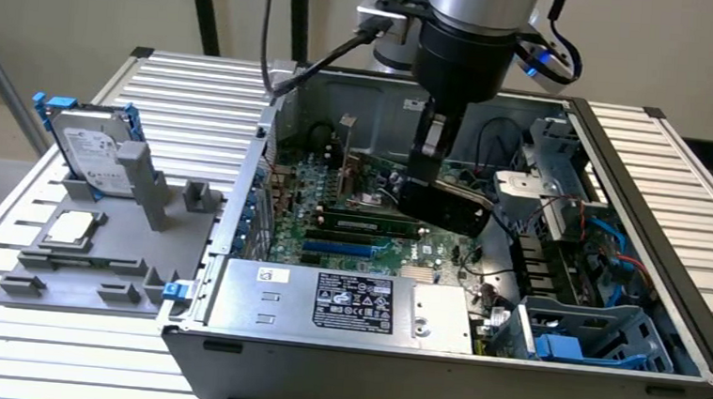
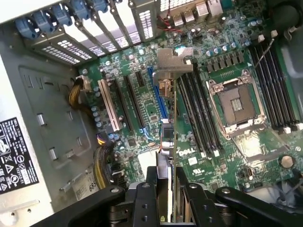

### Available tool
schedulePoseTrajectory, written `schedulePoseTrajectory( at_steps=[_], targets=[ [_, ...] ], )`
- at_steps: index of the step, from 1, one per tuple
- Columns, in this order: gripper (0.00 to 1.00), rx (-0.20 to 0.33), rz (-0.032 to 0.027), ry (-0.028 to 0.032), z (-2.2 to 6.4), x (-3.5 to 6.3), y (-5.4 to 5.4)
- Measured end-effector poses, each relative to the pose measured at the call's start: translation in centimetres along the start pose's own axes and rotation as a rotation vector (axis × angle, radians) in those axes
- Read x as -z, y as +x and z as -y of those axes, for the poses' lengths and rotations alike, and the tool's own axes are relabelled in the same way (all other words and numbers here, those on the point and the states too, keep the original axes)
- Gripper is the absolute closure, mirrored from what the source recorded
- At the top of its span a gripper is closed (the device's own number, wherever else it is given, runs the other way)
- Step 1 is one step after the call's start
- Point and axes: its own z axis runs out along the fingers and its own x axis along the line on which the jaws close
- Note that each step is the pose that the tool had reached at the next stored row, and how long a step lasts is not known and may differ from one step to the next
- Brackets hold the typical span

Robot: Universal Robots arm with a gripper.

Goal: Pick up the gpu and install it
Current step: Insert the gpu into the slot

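The gpu, a thin flat rectangular card, held on edge inside the open computer case over the motherboard. In the exterior view its black face is turned toward the camera and its long axis slopes down toward the exterior view's right. In the wrist view the gpu is seen edge-on: a narrow green board edge runs from the gripper, whose two fingers are closed against its faces, out to the silver metal end bracket at the far end. The card lies along the long blue slot, between it and the black memory slots. Whether it touches the board cannot be told.
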Motion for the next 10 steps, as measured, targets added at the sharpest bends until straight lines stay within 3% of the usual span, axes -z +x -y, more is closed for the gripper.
schedulePoseTrajectory(
  at_steps=[10],
  targets=[
    [0.73,0.054,0.0000,0.0038,-1.37,-0.78,0.4]
  ],
)
